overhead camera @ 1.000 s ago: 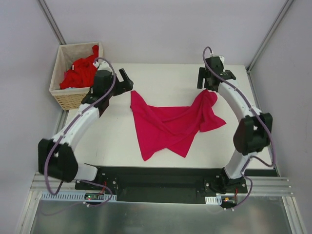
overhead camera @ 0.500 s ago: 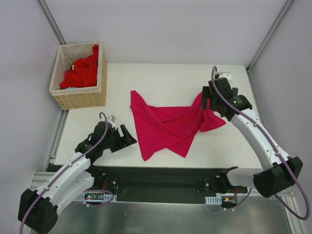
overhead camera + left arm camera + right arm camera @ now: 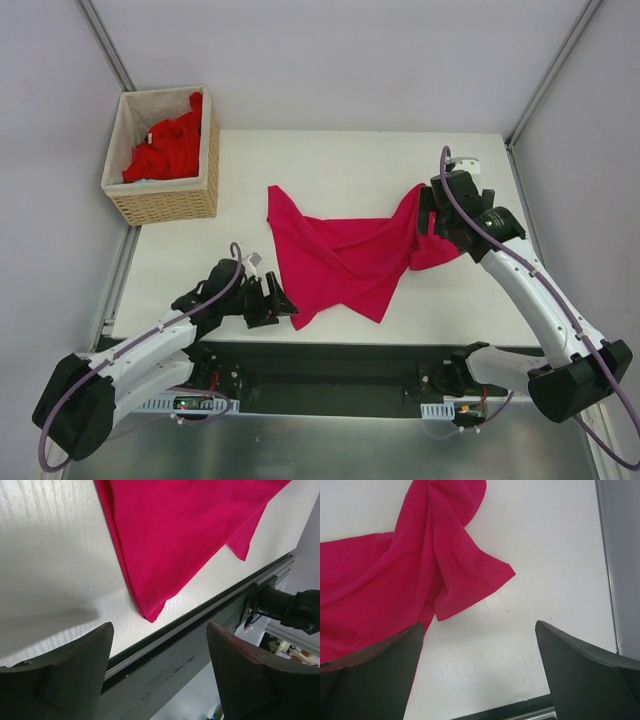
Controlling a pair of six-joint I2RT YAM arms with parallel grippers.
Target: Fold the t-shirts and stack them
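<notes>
Magenta t-shirt is lying crumpled mid-counter, twisted into a rough bow shape, not yet spread or folded. Red t-shirts are waiting in the wicker basket at the far left, well apart from both arms.

You are holding the left hand low at the shirt's near corner. In the left wrist view the fingers are standing apart with nothing between them, and the corner tip is lying just ahead of the gap, close to the counter's near edge. Judgement: you are lining up a pinch on that corner.

You are holding the right hand over the far-right bunch, fingers wide and gripping nothing. In the right wrist view the loose sleeve is lying flat just ahead of them.

Reading of the placement: two opposite ends are being targeted so the cloth can be pulled out flat before any fold. Risk: the left corner is thin and flat on the counter, so a shallow pinch may slip off.
</notes>
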